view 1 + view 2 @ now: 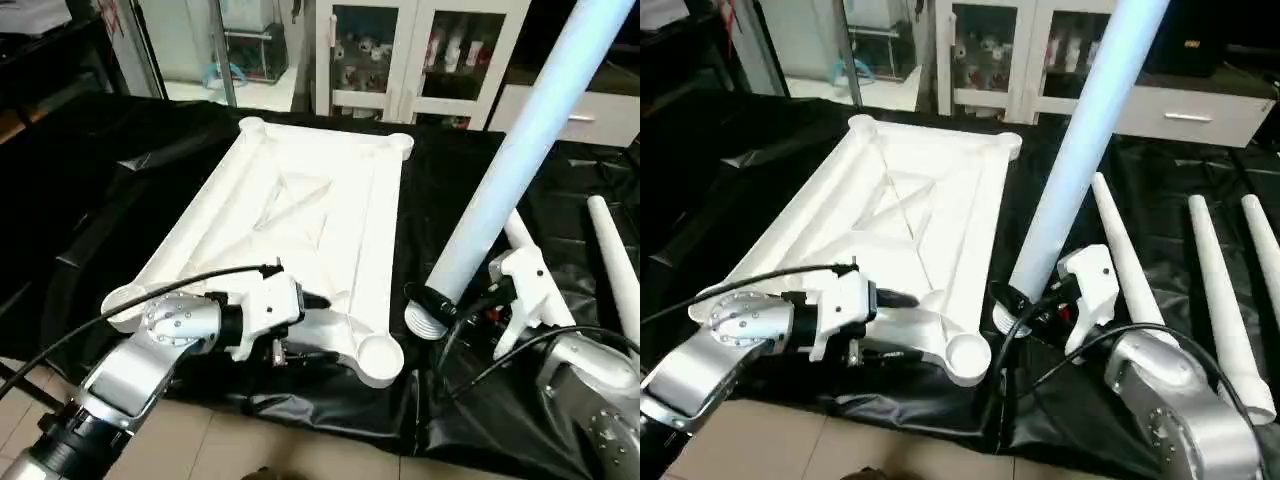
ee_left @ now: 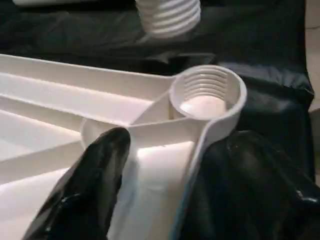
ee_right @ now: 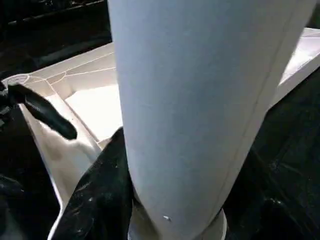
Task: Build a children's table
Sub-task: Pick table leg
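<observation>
Left wrist view reveals threads inside the white plastic tabletop's round corner socket (image 2: 206,95), straddled by the left gripper (image 1: 310,305). Right gripper (image 1: 1025,305) clamps one of four white tapered tubular legs (image 1: 1080,150); three legs (image 1: 1215,300) lie on the black counter (image 1: 760,170).

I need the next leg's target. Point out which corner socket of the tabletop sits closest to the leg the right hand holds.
The near-right corner socket, just left of the held leg's threaded end.

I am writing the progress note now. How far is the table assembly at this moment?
Early stage. Done: the tabletop lies underside up, no leg seen in its sockets. In hand: the right gripper holds one leg almost upright, its threaded end beside the near corner socket, not in it; the left gripper straddles the tabletop's edge there. Left: this leg and three legs lying on the black cover.
</observation>
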### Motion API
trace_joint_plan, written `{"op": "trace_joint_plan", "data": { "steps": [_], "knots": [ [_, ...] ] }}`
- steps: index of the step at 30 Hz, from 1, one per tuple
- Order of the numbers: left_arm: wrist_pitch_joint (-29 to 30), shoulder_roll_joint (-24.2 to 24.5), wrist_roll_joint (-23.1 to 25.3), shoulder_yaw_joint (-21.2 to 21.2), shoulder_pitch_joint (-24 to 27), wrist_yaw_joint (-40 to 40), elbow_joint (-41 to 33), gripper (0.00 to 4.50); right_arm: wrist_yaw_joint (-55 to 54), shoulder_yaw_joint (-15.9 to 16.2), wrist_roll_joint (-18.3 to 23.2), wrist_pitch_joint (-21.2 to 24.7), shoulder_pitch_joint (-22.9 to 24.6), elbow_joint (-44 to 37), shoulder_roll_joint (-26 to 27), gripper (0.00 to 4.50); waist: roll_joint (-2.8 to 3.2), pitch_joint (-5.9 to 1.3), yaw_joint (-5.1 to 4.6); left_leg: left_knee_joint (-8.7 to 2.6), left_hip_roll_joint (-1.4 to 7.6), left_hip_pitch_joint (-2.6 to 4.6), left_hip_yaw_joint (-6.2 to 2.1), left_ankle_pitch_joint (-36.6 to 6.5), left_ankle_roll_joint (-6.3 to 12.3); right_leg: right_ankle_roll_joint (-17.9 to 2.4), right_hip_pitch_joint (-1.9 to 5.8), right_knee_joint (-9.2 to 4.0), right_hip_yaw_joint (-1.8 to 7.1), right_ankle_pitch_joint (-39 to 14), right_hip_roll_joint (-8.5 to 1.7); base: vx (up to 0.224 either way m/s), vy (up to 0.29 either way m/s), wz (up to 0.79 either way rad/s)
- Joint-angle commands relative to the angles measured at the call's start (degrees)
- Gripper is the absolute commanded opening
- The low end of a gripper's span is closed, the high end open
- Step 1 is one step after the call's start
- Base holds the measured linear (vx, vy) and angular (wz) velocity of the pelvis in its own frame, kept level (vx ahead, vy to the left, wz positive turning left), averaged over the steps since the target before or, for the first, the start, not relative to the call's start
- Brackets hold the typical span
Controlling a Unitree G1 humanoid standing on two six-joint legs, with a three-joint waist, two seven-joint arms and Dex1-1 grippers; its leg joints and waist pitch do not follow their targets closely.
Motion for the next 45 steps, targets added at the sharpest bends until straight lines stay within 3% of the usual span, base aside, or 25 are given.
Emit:
{"op": "trace_joint_plan", "data": {
  "steps": [1, 3, 4, 6, 11, 18, 25, 28, 30, 34, 35, 38, 39, 40, 41, 42, 45],
  "knots": [
    [-0.99, 0.41, 1.78, -1.15, -0.47, -0.87, 1.07, 3.26, 1.12, -1.18, 1.03, 0.47, 0.55, -1.87, -1.14, 1.89, -0.98, -3.08, -0.05, -5.61, 6.23, 1.02, -2.30, -13.28, 0.56, -9.84, 1.52, -4.69, 2.60, -14.06, -5.76, 0.000, 0.000, 0.00],
    [-2.25, 0.63, 2.98, -2.02, -1.30, -1.67, 3.12, 3.15, 1.68, -0.88, 0.99, 0.78, 0.45, -1.63, -1.68, 1.89, -1.04, -3.01, -0.08, -5.66, 6.14, 1.11, -2.29, -14.18, 0.39, -9.26, 1.43, -4.96, 2.64, -15.79, -5.65, 0.000, 0.000, 0.00],
    [-1.95, 0.28, 2.69, -2.24, -2.05, -2.72, 4.76, 3.15, 2.08, -0.61, 1.08, 0.98, 0.66, -1.79, -2.28, 1.89, -0.71, -3.12, -0.14, -5.65, 6.16, 1.18, -2.32, -14.47, -0.17, -8.99, 1.38, -4.86, 2.70, -15.89, -5.70, 0.000, 0.000, 0.00],
    [-1.92, -0.13, 2.49, -2.31, -2.38, -3.42, 5.69, 2.98, 2.10, -0.54, 1.17, 1.01, 1.04, -2.07, -2.61, 1.89, -0.61, -3.10, -0.21, -5.71, 6.20, 1.14, -2.38, -14.49, -0.37, -9.08, 1.42, -4.87, 2.69, -15.51, -5.71, 0.000, 0.000, 0.00],
    [-3.33, -0.83, 4.83, -3.94, -4.70, -3.68, 10.19, 2.55, 2.09, -0.32, 1.11, 0.83, 1.62, -3.16, -3.04, 1.89, -0.52, -3.28, -0.40, -5.53, 6.21, 1.10, -2.30, -12.78, 0.10, -10.35, 1.59, -4.58, 2.64, -11.11, -5.64, 0.000, 0.000, 0.00],
    [-5.37, -2.52, 7.53, -5.19, -8.87, -5.07, 17.03, 2.07, 2.37, 0.61, 0.65, 0.99, 1.74, -3.48, -3.66, 1.89, -1.03, -3.30, -0.97, -5.46, 6.34, 0.99, -2.33, -12.39, 0.59, -11.28, 2.00, -4.64, 2.63, -10.94, -6.02, 0.000, 0.000, 0.00],
    [-7.40, -1.70, 10.05, -6.76, -10.16, -6.65, 19.80, 1.64, 2.48, 0.78, 0.33, 0.75, 0.36, -2.50, -3.96, 1.89, -1.10, -3.26, -1.13, -5.37, 6.38, 1.01, -2.28, -11.93, 1.25, -11.62, 1.94, -4.66, 2.59, -11.40, -6.04, 0.000, 0.000, 0.00],
    [-7.44, -1.92, 11.06, -6.39, -10.33, -5.32, 20.48, 1.34, 2.42, 0.94, 0.20, 0.34, -0.36, -1.76, -3.74, 1.89, -1.44, -3.15, -1.13, -5.40, 6.42, 1.06, -2.24, -12.39, 1.22, -11.69, 1.89, -4.74, 2.59, -12.64, -6.11, 0.000, 0.000, 0.00],
    [-7.57, -2.00, 11.22, -6.25, -10.37, -5.01, 20.60, 1.15, 2.39, 1.02, 0.17, 0.26, -0.50, -1.61, -3.67, 1.89, -1.28, -3.12, -1.07, -5.43, 6.44, 1.14, -2.33, -12.99, 0.94, -11.49, 1.80, -4.77, 2.58, -13.95, -6.16, 0.000, 0.000, 0.00],
    [-0.62, -3.84, 11.27, -3.61, -10.56, 0.47, 20.62, 0.84, 0.61, 0.87, -0.21, -0.59, -1.94, 0.54, -1.90, 1.89, -1.50, -2.95, -1.14, -5.40, 6.30, 1.27, -2.32, -14.57, 0.02, -11.58, 1.51, -4.91, 2.60, -17.10, -6.32, 0.000, 0.000, 0.00],
    [1.14, -4.16, 11.41, -3.03, -10.04, 1.66, 20.29, 0.78, -0.10, 0.87, -0.43, -0.93, -2.43, 1.39, -1.01, 1.89, -1.86, -2.84, -1.14, -5.41, 6.28, 1.29, -2.28, -15.38, -0.14, -11.06, 1.43, -5.32, 2.63, -19.43, -6.34, 0.000, 0.000, 0.00],
    [2.94, -4.37, 12.54, -2.66, -9.06, 3.35, 19.67, 0.63, -0.81, 1.18, -1.05, -1.59, -3.09, 2.34, -0.14, 1.89, -1.74, -2.81, -1.29, -5.73, 6.36, 0.90, -2.64, -15.71, -0.68, -10.12, 1.62, -5.20, 2.53, -20.61, -6.33, 0.000, 0.000, 0.00],
    [4.79, -4.41, 13.35, -2.38, -8.39, 4.68, 19.14, 0.63, -1.25, 1.22, -1.09, -1.77, -3.54, 2.81, 0.49, 1.89, -2.07, -2.84, -1.53, -5.87, 6.38, 0.80, -2.69, -15.84, -0.76, -9.74, 1.64, -5.14, 2.48, -20.24, -6.26, 0.000, 0.000, 0.00],
    [6.14, -4.37, 13.94, -2.09, -7.76, 5.79, 18.60, 0.59, -1.79, 1.24, -1.19, -1.96, -3.94, 3.16, 1.09, 1.89, -1.90, -2.85, -1.99, -5.90, 6.34, 0.71, -2.86, -15.67, -1.02, -10.12, 1.70, -4.97, 2.42, -19.28, -6.36, 0.000, 0.000, 0.00],
    [8.16, -4.45, 14.71, -1.55, -6.54, 7.69, 17.09, 0.54, -2.75, 0.98, -0.93, -1.95, -4.83, 4.03, 2.31, 1.89, -2.54, -2.84, -2.40, -5.90, 6.32, 0.65, -2.75, -15.66, -0.86, -9.99, 1.75, -5.08, 2.36, -18.91, -6.20, 0.000, 0.000, 0.00],
    [8.22, -4.44, 14.71, -1.51, -6.27, 7.78, 16.67, 0.54, -2.85, 1.02, -0.91, -1.95, -4.95, 4.15, 2.48, 1.89, -2.32, -2.85, -2.58, -5.81, 6.33, 0.69, -2.82, -15.60, -0.82, -10.39, 1.70, -4.89, 2.42, -18.36, -6.32, 0.000, 0.000, 0.00],
    [9.25, -4.64, 14.17, -1.55, -4.68, 7.76, 13.36, 0.42, -3.35, 1.42, -1.04, -1.73, -5.86, 5.12, 3.32, 1.89, -2.48, -2.87, -3.27, -5.68, 6.22, 0.66, -2.68, -14.95, -0.13, -10.58, 1.76, -5.16, 2.44, -18.21, -6.31, 0.000, 0.000, 0.00]
  ]
}}
